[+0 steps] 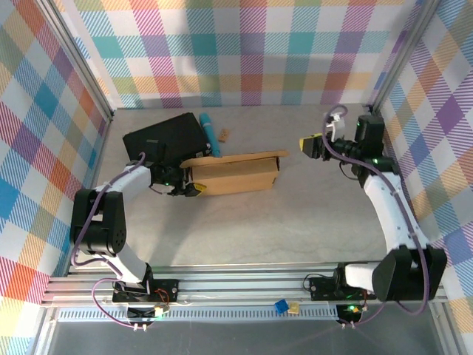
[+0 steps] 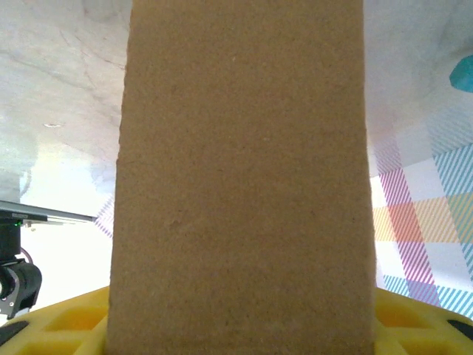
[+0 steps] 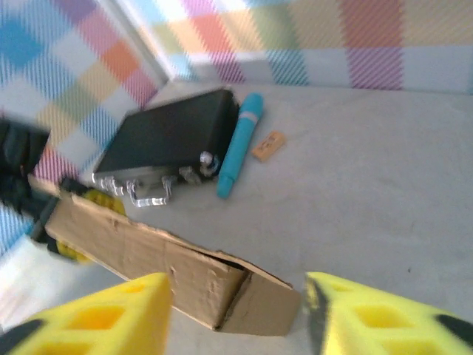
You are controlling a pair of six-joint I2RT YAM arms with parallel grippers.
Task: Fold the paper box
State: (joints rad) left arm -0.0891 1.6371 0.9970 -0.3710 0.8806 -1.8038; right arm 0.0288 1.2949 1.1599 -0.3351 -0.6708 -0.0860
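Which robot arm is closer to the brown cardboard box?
Left. The left gripper sits at the left end of the paper box, cardboard between its jaws. The right gripper hangs off past the right end, not touching.

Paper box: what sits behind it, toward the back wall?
A black case lies behind the paper box, with a teal cylinder beside it and a small tan piece further right. The box's flap hides part of the case's near edge.
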